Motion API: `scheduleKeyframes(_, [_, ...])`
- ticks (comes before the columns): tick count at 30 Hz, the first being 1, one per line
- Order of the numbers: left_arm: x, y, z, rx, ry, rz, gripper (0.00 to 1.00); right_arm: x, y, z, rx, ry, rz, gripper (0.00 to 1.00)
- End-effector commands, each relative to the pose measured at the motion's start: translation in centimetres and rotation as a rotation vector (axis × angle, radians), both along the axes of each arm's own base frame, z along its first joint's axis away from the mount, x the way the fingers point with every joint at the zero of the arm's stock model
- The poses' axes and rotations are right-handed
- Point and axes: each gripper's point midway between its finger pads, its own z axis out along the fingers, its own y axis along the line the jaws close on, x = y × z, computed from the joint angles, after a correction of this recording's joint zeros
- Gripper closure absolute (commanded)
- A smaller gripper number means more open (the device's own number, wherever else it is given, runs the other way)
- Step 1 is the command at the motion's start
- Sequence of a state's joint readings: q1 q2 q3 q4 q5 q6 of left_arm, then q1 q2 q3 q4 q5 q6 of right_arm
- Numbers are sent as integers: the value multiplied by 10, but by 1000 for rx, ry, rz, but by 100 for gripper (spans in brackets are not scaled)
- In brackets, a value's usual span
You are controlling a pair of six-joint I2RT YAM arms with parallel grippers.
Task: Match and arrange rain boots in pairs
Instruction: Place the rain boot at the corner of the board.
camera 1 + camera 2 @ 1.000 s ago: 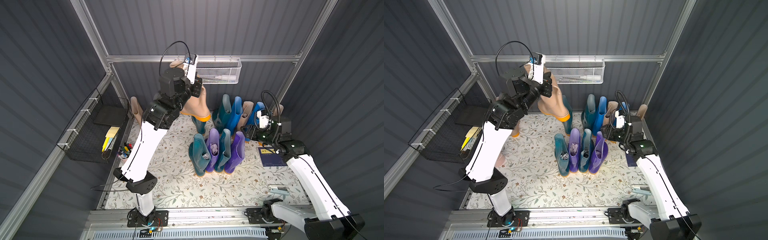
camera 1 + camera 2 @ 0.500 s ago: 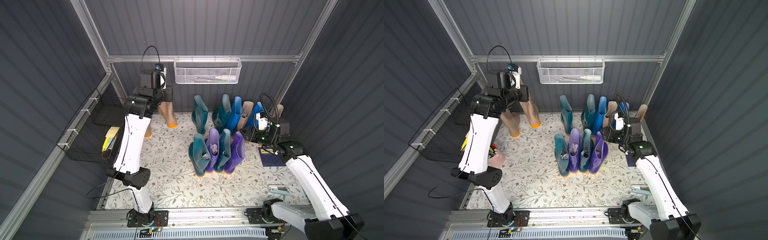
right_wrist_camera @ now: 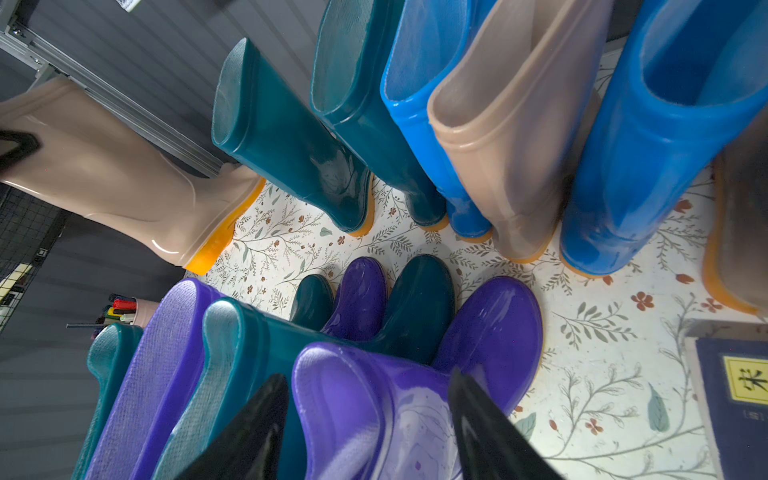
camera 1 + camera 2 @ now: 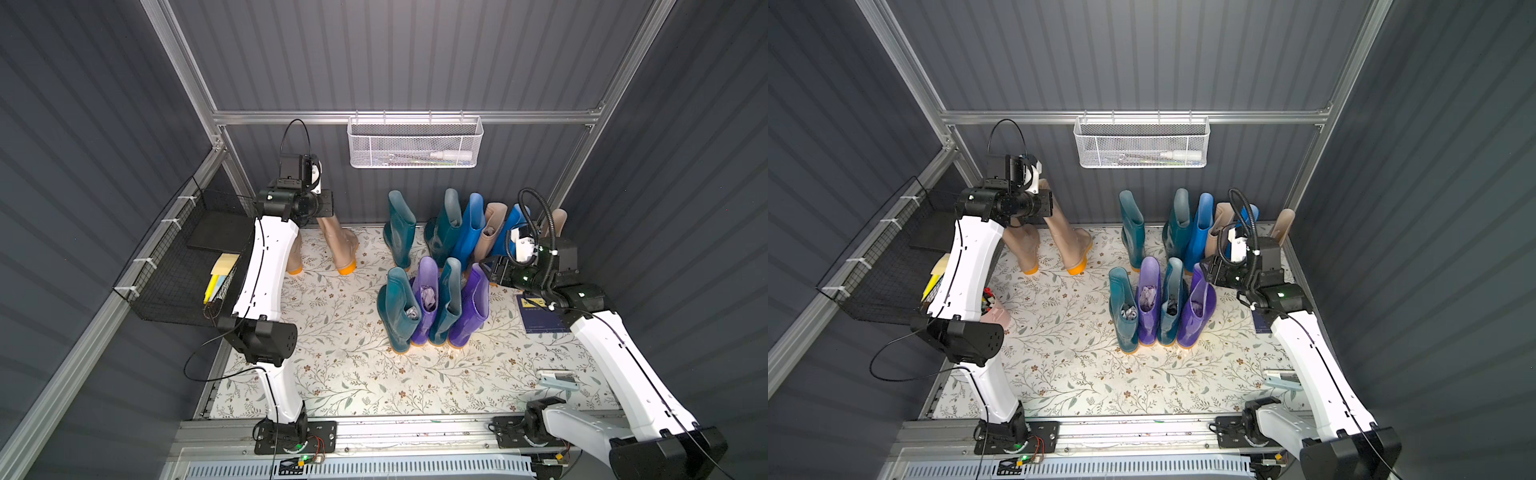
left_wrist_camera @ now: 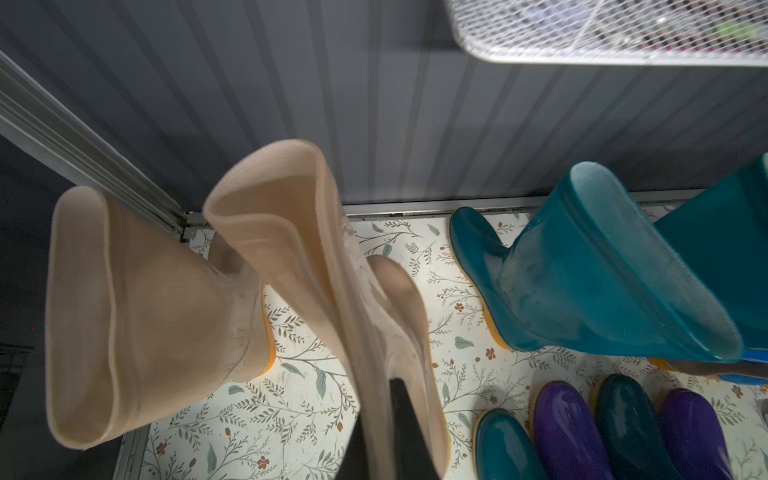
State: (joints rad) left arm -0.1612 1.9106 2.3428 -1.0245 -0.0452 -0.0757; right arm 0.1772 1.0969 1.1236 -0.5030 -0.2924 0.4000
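Note:
My left gripper [image 4: 327, 204] is shut on the shaft wall of a beige rain boot [image 4: 338, 245] [image 5: 291, 232]. That boot leans at the back left, its orange sole at the floral mat beside another beige boot [image 4: 295, 257]. My right gripper [image 3: 365, 432] is part open around the top of the right purple boot [image 4: 469, 307] [image 3: 374, 399], one finger against each side. This boot ends a front row of teal [image 4: 399, 311], purple [image 4: 426, 303] and teal [image 4: 446, 299]. Along the back wall stand teal, blue and beige boots [image 4: 469, 232].
A white wire basket [image 4: 415, 145] hangs on the back wall above the boots. A black mesh basket [image 4: 178, 257] lines the left wall. A dark blue book [image 4: 538, 316] lies under my right arm, and a pen cup [image 4: 994, 311] stands by my left arm.
My left arm swung left and down with the beige boot, from high in the air to the mat beside the other beige boot. The right arm stayed still.

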Motion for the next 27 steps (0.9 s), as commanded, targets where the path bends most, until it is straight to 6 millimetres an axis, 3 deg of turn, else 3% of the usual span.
scheduleKeyframes(1, [18, 8, 23, -11, -114, 7, 100, -2, 2, -4, -3, 9, 17, 35])
scheduleKeyframes(11, [48, 28, -12, 68, -116, 74, 100, 0, 2, -7, 1, 12, 15, 35])
scheduleKeyframes(27, [92, 61, -30, 210, -161, 171, 100, 0, 2, -5, -4, 7, 17, 35])
